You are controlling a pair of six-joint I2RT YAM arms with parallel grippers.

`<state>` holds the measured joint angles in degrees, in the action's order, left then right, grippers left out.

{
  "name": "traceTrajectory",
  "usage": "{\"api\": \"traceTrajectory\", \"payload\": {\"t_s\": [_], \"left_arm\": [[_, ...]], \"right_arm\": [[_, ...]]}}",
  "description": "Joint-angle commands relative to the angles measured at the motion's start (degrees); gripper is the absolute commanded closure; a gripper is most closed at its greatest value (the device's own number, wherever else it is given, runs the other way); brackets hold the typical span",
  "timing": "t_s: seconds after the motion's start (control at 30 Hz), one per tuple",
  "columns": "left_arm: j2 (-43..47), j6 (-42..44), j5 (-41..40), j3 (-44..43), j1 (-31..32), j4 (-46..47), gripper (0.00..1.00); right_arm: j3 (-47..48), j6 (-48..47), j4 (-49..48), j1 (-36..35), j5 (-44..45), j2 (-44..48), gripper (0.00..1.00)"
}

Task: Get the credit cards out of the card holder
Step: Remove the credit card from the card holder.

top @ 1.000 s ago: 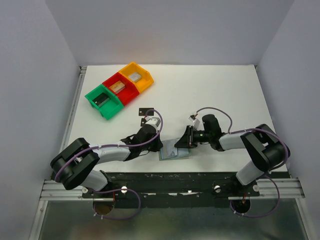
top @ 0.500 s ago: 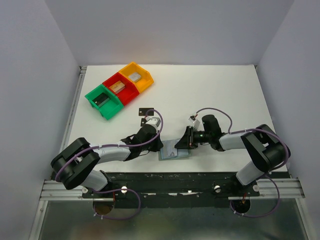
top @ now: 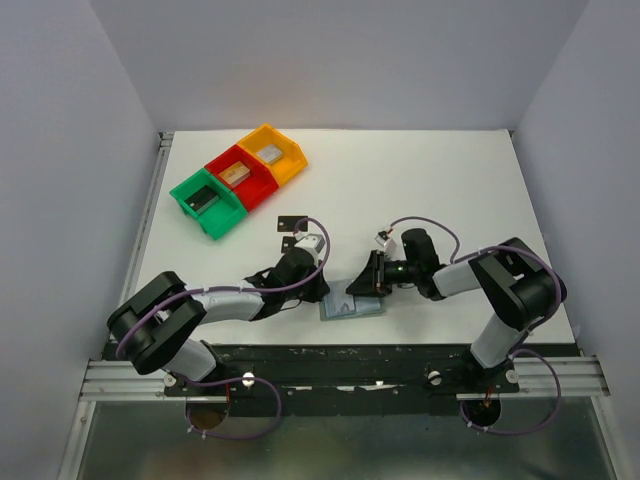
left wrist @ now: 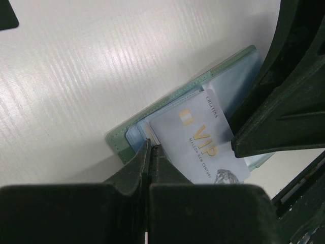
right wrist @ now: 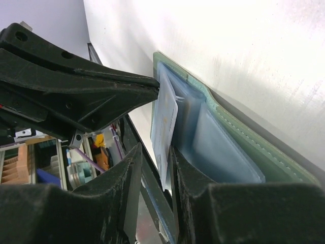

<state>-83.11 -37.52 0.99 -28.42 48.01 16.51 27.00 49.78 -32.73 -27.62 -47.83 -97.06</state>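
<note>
— Slippage worries me: my right gripper [right wrist: 155,150] stands parted astride the pale card [right wrist: 165,127], not pinching it. If I pull now, it stays behind.
— And the card holder [top: 352,306]?
— At the table's [top: 450,180] six o'clock, open. My left gripper [left wrist: 151,148] is closed, tips on the holder's nine o'clock edge; it could drag.

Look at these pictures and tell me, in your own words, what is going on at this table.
Two robot arms are working on an open card holder that lies near the front edge of the table. The left end effector is shut, with its tips down at the holder's edge, seemingly pinning it. The right end effector has its jaws parted on either side of a pale VIP card, which sticks partway out of a pocket. The card is not yet out.
</note>
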Motion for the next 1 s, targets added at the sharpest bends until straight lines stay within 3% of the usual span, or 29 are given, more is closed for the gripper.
{"api": "traceTrajectory", "payload": {"t_s": [0.0, 0.7, 0.97], "left_arm": [[-2.23, 1.31, 1.99, -0.32, 0.24, -1.75, 1.0], [-2.23, 2.01, 2.79, -0.58, 0.95, -0.34, 1.0], [-1.18, 1.66, 2.08, 0.47, 0.95, -0.08, 1.0]], "right_arm": [[1.65, 3.04, -6.64, 0.37, -3.75, -2.52, 0.64], [6.04, 2.96, -4.54, -3.05, -6.4, -6.74, 0.61], [9.29, -6.18, 12.15, -3.94, -1.3, -4.81, 0.61]]}}
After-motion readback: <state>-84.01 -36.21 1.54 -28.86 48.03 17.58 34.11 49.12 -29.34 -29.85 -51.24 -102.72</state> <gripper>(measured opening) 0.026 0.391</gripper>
